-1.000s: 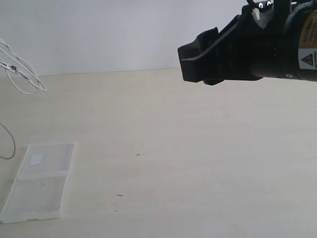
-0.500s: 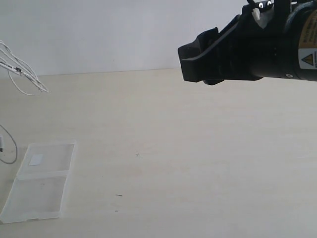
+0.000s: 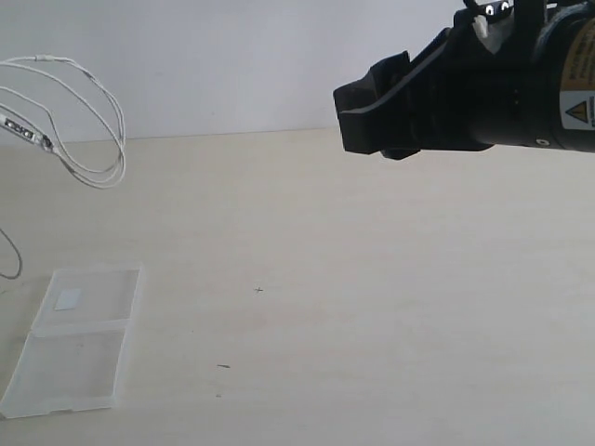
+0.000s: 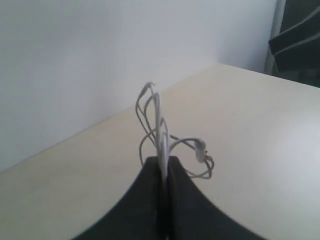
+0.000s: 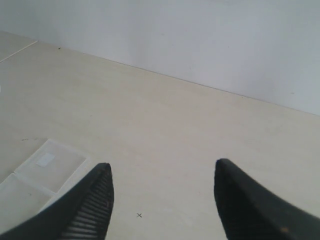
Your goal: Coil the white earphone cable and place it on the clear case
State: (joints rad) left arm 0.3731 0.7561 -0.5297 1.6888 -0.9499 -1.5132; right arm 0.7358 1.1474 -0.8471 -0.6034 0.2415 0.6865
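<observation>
On the right arm we see a yellow warning label (image 3: 576, 110) with a triangle; its print is too small to read. The clear case (image 3: 88, 358) lies open at the near left of the surface (image 3: 372, 279), with a blank white sticker (image 3: 67, 298) on its far half. Our left hand (image 4: 161, 161) is pressed together, pinching the white earphone cable (image 4: 159, 125), whose loops hang in the air over the far left of the surface, beyond the case. One strand drops at the left edge, perhaps to the surface. Our right hand (image 5: 164, 167) is spread wide, holding and touching nothing, above the right side.
</observation>
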